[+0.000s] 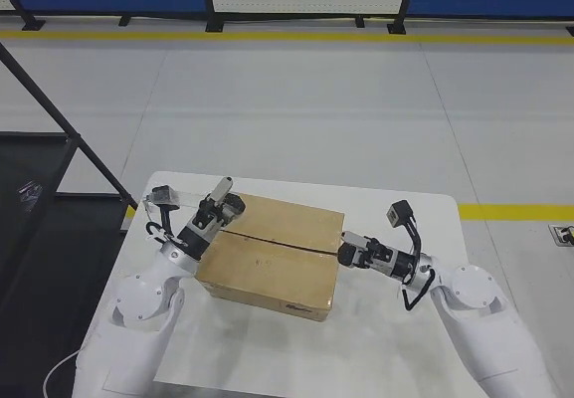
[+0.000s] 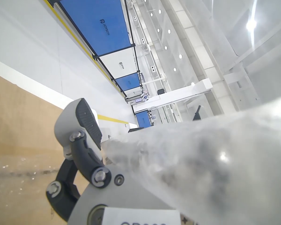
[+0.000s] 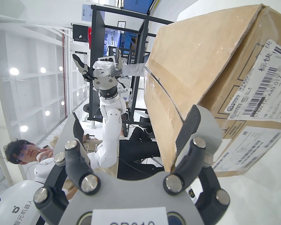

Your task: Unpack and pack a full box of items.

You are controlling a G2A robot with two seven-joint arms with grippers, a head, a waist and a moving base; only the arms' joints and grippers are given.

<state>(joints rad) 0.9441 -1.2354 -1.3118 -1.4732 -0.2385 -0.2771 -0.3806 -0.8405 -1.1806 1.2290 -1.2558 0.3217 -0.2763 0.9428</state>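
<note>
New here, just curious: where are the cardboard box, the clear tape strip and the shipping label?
cardboard box (image 1: 267, 267): top view, near top flap.
clear tape strip (image 3: 132, 70): right wrist view, stretched middle.
shipping label (image 3: 262, 87): right wrist view, its centre.

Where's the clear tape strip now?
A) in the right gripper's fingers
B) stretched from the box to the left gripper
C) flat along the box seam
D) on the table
B: the clear tape strip runs from the cardboard box to the left gripper.
</note>
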